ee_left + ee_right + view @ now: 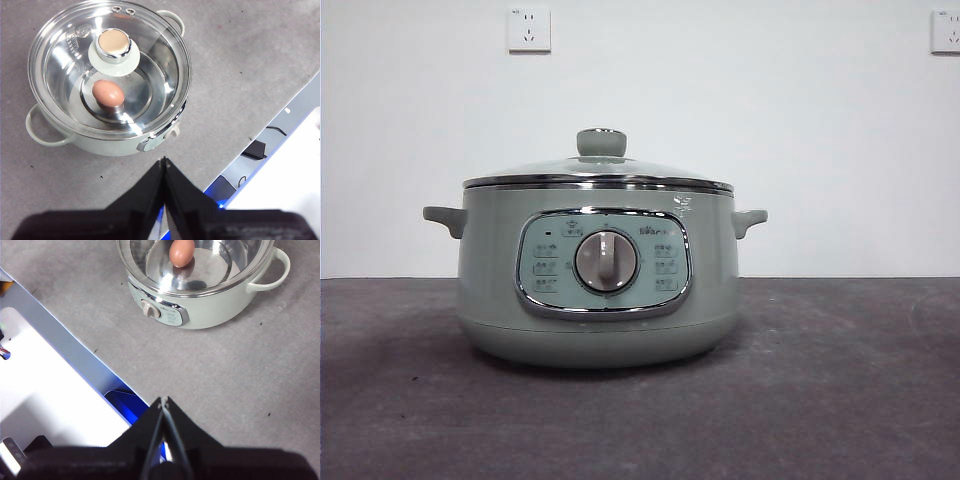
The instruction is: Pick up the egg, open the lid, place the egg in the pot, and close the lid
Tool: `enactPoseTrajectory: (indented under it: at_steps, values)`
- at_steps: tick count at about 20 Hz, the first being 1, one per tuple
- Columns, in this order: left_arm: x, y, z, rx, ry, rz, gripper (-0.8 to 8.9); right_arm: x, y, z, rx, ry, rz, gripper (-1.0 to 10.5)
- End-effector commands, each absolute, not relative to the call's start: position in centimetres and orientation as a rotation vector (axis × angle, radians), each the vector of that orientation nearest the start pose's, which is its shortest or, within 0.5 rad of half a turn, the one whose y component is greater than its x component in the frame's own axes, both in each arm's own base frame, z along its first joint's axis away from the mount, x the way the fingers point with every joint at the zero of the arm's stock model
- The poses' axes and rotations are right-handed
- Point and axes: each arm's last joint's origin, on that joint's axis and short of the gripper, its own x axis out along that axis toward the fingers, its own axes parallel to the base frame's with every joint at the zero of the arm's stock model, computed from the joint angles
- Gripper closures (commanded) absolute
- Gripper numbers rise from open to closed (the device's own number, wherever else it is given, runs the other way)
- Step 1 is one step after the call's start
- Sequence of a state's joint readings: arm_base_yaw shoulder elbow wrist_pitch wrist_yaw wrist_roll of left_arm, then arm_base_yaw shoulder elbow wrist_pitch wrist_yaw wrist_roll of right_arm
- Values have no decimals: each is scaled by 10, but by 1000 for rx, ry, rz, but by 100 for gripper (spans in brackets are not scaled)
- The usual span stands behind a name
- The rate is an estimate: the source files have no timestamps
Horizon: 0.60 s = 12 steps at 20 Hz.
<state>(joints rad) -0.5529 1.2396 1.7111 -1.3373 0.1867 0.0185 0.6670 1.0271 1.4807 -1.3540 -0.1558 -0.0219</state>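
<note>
The left gripper [164,161] hangs above the grey table [240,75], its 2 black jaws pressed together to a point, holding nothing. It is well apart from the pot [107,145] and touches nothing. The right gripper [163,401] is the same: jaws together, empty, poised over bare table [225,370] on the dial side of the pot [220,307], well clear of it.

Out from the grippers, the pot sits upright on the table with the lid [150,60] seated on it, steel rim flush all round. Through the glass, the egg [107,93] lies on the shiny floor inside the pot, on its side, just beside the spot under the knob [114,44]. The right wrist view shows the egg [181,252] too, its reflection under it on the metal. 2 vent holes [123,9] sit near the lid's rim, on the side away from the dial.

In the front view the pot [600,310] fills the middle, lid [570,172] on, knob [601,141] centred, grey dial [606,261] in its chrome panel, 1 small handle at each side. Neither arm shows there. On the white wall behind are 2 sockets [529,29]. Past the table's edge, both wrist views show a white and blue surface.
</note>
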Motion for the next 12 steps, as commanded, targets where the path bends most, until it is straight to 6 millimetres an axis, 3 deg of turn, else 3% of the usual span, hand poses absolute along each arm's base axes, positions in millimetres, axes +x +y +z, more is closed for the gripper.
enactPoseTrajectory:
  at_steps: [1, 7, 12]
  values:
    - [153, -102, 442, 198, 908, -704, 817, 104, 88, 414, -253, 898, 772, 946]
    - [158, -101, 448, 204, 808, -677, 817, 104, 88, 414, -253, 899, 772, 946]
    - [159, -76, 485, 242, 267, -525, 817, 104, 88, 414, -253, 899, 772, 946]
